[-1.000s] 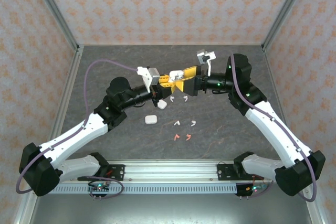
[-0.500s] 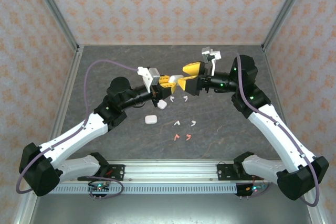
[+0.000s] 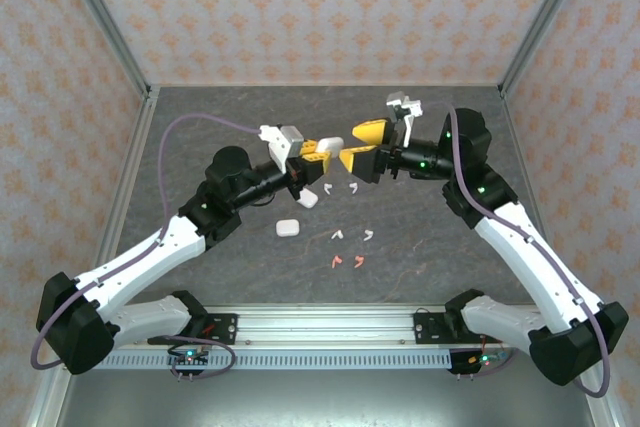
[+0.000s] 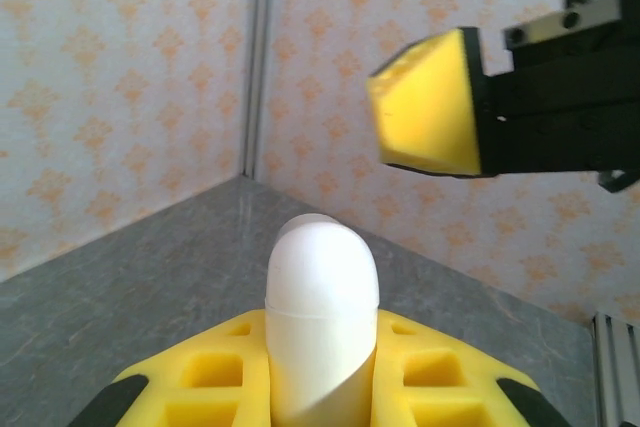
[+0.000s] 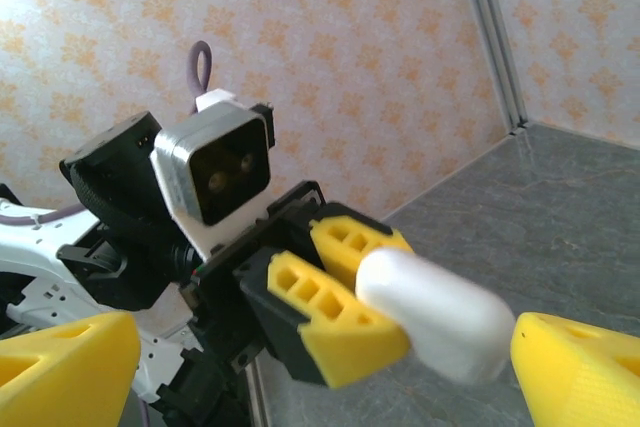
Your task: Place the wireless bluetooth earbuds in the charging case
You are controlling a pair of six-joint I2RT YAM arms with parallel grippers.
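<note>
The left gripper [image 5: 392,290] had its fingers clamped on a white case [image 4: 320,312], whose rounded end protruded beyond the tips. The right gripper [image 3: 356,146] had its fingers spread wide, flanking that end with no visible contact. The earbuds [image 3: 338,235] lay loose on the table [image 3: 200,127] below and nearer the bases: four white, two coral. Two spare cases [image 3: 287,228] lay just beside them.
</note>
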